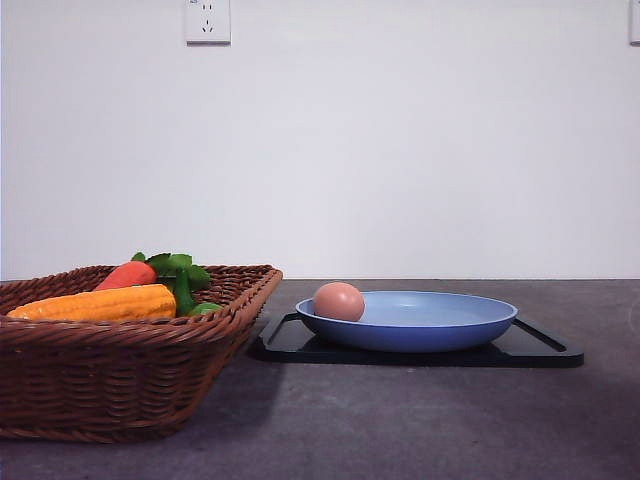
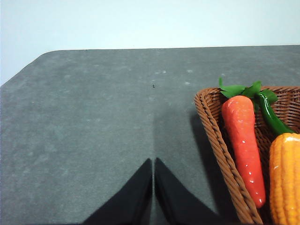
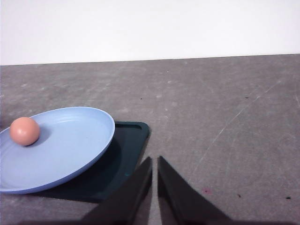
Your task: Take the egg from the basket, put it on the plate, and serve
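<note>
The pinkish-brown egg (image 1: 339,301) (image 3: 25,131) lies in the light-blue plate (image 1: 440,325) (image 3: 70,150), near its rim on the basket side. That plate rests on a flat black tray (image 1: 530,350) (image 3: 123,159). To the left stands the brown wicker basket (image 1: 120,370) (image 2: 220,150). My left gripper (image 2: 153,164) is shut over bare table beside the basket's corner, holding nothing. My right gripper (image 3: 154,161) is shut too, hovering just off the tray's corner, apart from the plate.
The basket holds an orange-red carrot (image 1: 127,275) (image 2: 243,145) with green leaves, a yellow corn cob (image 1: 100,304) (image 2: 285,183) and a green pepper (image 2: 272,117). Grey tabletop (image 1: 420,420) spreads in front. A white wall with a socket (image 1: 207,20) closes the back.
</note>
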